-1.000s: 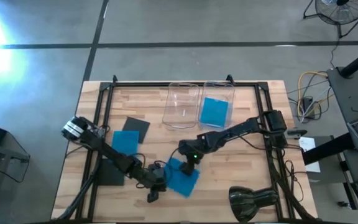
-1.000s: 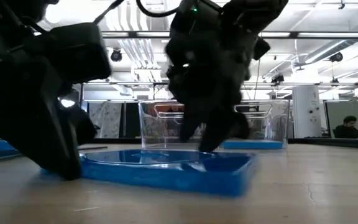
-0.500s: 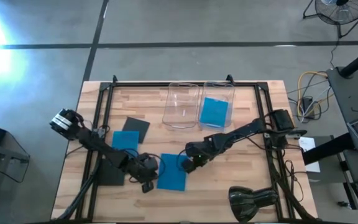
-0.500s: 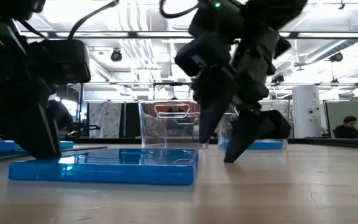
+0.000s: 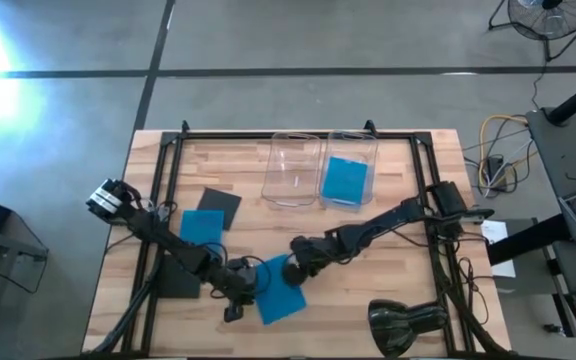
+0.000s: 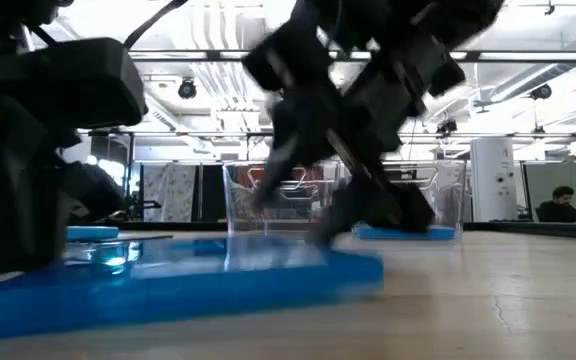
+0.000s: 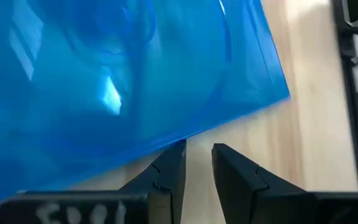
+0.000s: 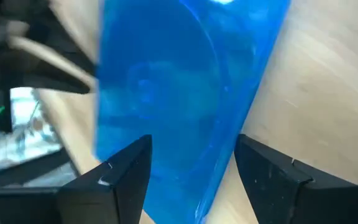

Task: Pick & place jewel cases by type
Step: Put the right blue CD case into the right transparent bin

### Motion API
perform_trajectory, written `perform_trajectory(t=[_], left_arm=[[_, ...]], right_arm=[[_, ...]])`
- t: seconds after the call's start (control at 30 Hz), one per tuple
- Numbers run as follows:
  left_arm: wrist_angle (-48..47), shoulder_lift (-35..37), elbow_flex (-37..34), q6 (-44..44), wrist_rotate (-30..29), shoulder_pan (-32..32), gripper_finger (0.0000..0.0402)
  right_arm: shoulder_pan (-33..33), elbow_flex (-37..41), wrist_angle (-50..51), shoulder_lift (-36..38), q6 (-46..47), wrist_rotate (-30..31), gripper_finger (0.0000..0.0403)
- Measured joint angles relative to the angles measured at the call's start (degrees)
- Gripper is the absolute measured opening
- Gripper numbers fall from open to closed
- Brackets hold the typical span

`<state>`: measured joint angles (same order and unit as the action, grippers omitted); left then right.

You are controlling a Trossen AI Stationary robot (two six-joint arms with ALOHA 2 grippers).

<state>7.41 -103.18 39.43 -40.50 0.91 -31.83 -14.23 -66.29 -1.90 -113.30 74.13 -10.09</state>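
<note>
Two grippers crowd one thin bright blue square plastic jewel case (image 5: 280, 296) lying flat near the table's front edge. The left gripper (image 7: 193, 163), fingers nearly closed on nothing, sits at its left edge; the right gripper (image 8: 188, 168) straddles its far edge, fingers wide. Pushed from both sides (neither actually grips), the case could skid or tip.

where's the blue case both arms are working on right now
In the high view the blue case lies flat near the table's front edge, about mid-table, between the left gripper and the right gripper.
</note>
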Motion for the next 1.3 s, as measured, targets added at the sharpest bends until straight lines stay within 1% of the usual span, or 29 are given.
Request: perform_trajectory(t=[0.07, 0.1, 0.17, 0.3, 0.43, 0.57, 0.63, 0.73, 0.8, 0.87, 0.9, 0.93, 1.0, 1.07, 1.13, 1.17, 1.23, 1.3], left_arm=[[0.7, 0.0, -0.9, 0.0, 0.4, -0.1, 0.0066], [0.9, 0.0, -1.1, 0.0, 0.3, -0.1, 0.0066], [1.4, 0.0, -1.5, -0.2, 0.3, -0.1, 0.0066], [3.1, 0.0, -2.0, -0.3, -0.1, -0.1, 0.0066], [3.3, 0.0, -2.1, -0.5, -1.8, -0.1, 0.0066], [3.6, 0.0, -2.1, -1.0, -2.6, -0.1, 0.0066], [3.3, 0.5, -2.1, -2.2, -2.7, -0.2, 0.0066], [0.3, 3.9, -2.1, -4.7, -4.0, -2.2, 0.0066], [-3.5, 7.9, -2.3, -8.4, -9.0, -5.2, 0.0066], [-7.1, 11.8, -2.4, -12.2, -17.3, -9.0, 0.0066], [-9.5, 13.7, -2.8, -13.6, -21.0, -10.9, 0.0066], [-11.6, 15.7, -3.2, -14.6, -24.6, -12.2, 0.0067], [-12.4, 19.5, -2.4, -17.9, -28.9, -13.9, 0.0067], [-17.6, 23.3, -2.3, -22.7, -30.0, -14.5, 0.0067], [-21.9, 25.7, -2.3, -25.7, -29.6, -15.3, 0.0067], [-23.6, 27.0, -2.2, -26.3, -29.6, -15.6, 0.0067], [-25.9, 29.6, -1.9, -26.6, -31.5, -15.8, 0.0066], [-28.2, 31.2, -1.7, -26.4, -32.9, -15.8, 0.0066]], right_arm=[[0.4, -1.0, -1.4, 2.2, -2.4, -0.1, 0.0219], [0.5, -1.9, -3.6, 2.6, -2.9, -0.5, 0.0219], [0.4, -2.5, -4.0, 2.8, -4.1, -2.1, 0.0219], [-0.5, -2.8, -1.8, 0.2, -5.5, -3.9, 0.0219], [-0.5, -4.1, -2.6, -2.4, -2.9, -7.6, 0.0219], [-0.6, -4.7, -1.6, -3.7, -4.4, -7.6, 0.0216], [-0.5, -5.1, -2.5, -2.5, -6.5, -7.6, 0.0198], [-0.2, -4.3, -1.8, -1.4, -7.9, -7.2, 0.0141], [-0.4, -3.5, -1.0, -1.4, -9.0, -7.1, 0.0087], [-0.6, -3.1, -1.6, -0.3, -10.4, -7.2, 0.0035], [-0.5, -2.9, -1.7, 0.8, -11.1, -7.0, 0.0028], [-0.1, -2.7, -1.4, 1.8, -11.7, -6.9, 0.0026], [1.3, -2.3, -0.2, 3.7, -13.2, -6.7, 0.0025], [3.1, -2.0, 2.9, 6.1, -14.5, -5.6, 0.0024], [4.9, -2.0, 6.0, 10.4, -16.1, -3.2, 0.0024], [5.8, -2.2, 6.6, 12.6, -16.7, -2.2, 0.0024], [7.3, -2.1, 8.9, 17.5, -17.8, 0.0, 0.0024], [8.7, -1.8, 11.6, 21.7, -18.6, 4.0, 0.0024]])
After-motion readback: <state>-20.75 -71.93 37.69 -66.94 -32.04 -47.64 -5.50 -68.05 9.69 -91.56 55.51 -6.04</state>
